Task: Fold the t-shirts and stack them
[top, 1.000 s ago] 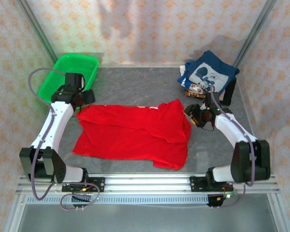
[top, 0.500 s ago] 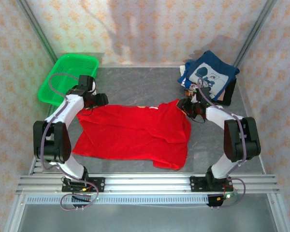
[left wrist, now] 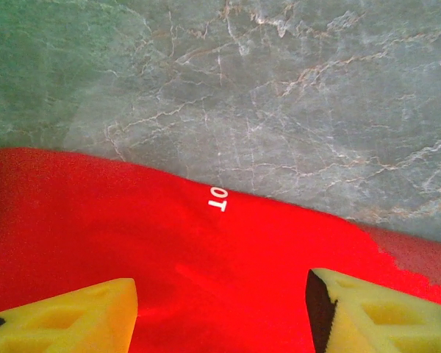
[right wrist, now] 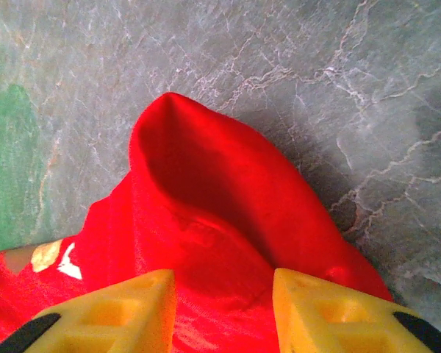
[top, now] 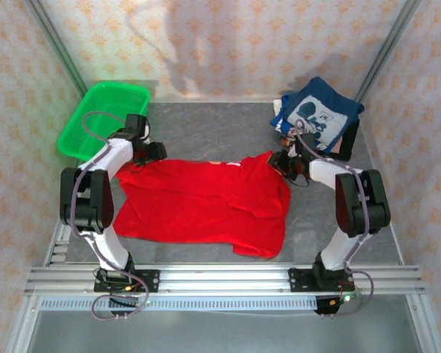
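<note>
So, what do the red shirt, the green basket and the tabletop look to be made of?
Red shirt: soft, matte cloth, likely cotton; it drapes flat and bunches into a rounded fold at its corner.
Green basket: stiff moulded plastic, judging by its even bright colour and firm rim.
Tabletop: grey surface with pale marble-like veins; real stone or a printed sheet, the look leaves open.

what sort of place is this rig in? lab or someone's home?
Probably a lab test cell, not a home: an aluminium rail along the near edge, wallpapered panels in a metal frame, and a red t-shirt laid out for folding.
</note>
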